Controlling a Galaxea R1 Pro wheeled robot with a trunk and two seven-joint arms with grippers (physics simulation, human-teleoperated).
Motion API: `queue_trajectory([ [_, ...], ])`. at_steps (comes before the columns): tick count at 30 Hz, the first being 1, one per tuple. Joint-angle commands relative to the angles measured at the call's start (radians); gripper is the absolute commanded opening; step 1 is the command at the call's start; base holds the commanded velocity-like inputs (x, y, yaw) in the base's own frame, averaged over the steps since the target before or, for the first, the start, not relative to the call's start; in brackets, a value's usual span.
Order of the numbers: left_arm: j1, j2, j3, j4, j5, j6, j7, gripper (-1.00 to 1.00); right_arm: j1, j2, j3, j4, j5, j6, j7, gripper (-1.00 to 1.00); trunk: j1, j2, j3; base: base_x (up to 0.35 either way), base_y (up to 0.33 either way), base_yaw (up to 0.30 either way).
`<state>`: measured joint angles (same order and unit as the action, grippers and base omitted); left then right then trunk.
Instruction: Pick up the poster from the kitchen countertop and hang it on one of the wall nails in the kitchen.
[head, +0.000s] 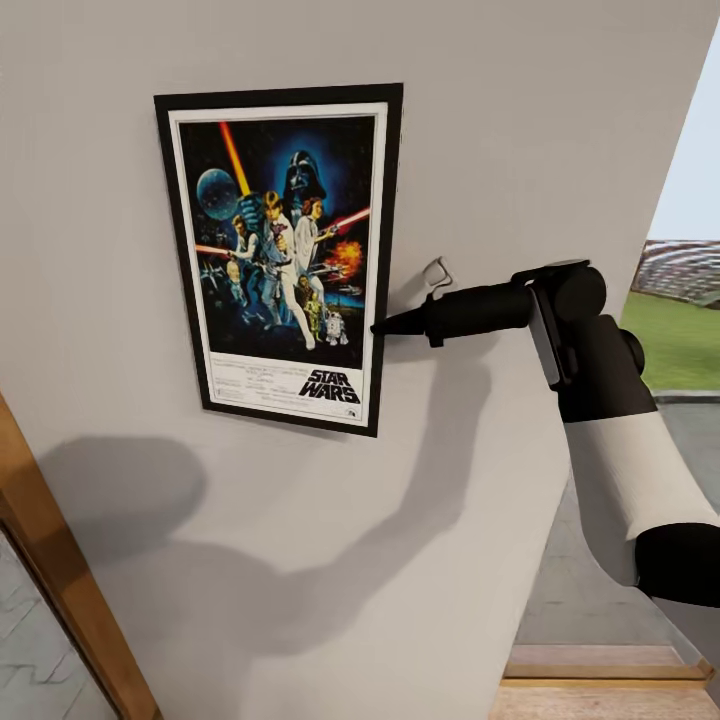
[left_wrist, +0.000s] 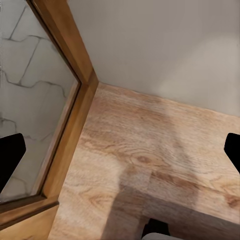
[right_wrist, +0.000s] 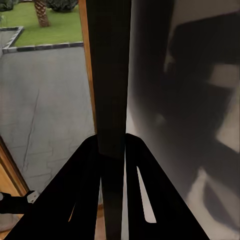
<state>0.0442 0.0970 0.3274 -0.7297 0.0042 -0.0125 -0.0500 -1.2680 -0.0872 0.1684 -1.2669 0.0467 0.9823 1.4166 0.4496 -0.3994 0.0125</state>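
Head view: 1 poster (head: 285, 255) held just off grey wall (head: 520, 120); right gripper (head: 385, 326) clenched on its right frame edge. 1 wire hook (head: 436, 273) beside. Left gripper (left_wrist: 120, 150) spread apart over wooden floor (left_wrist: 150, 165).

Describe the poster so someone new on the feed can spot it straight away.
Look at the plain pale grey wall ahead in the head view. The poster is held just off it, with the right gripper clamped on its right edge. It is portrait-format, with a thin black frame, a white border, colourful figures on dark blue and a black STAR WARS title below.
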Motion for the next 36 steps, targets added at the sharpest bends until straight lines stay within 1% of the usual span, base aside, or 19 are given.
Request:
queue_trajectory([
  [1,0.0,0.0,0.002,0.0,0.0,-0.001,-0.005,1.0,-0.001,0.0,0.0,0.0,0.004,0.013,0.008,-1.0,0.0,-0.001,0.0,0.0,0.131,0.0],
  [18,0.0,0.0,0.002,0.0,0.0,-0.001,-0.005,1.0,-0.001,0.0,0.002,0.0,0.004,0.013,0.008,-1.0,0.0,-0.001,0.0,0.01,0.08,0.0],
  [36,0.0,0.0,0.003,0.0,0.0,-0.001,-0.005,1.0,-0.001,0.0,0.0,0.003,0.006,0.013,0.006,-1.0,0.0,-0.001,0.0,0.002,0.009,0.0],
])
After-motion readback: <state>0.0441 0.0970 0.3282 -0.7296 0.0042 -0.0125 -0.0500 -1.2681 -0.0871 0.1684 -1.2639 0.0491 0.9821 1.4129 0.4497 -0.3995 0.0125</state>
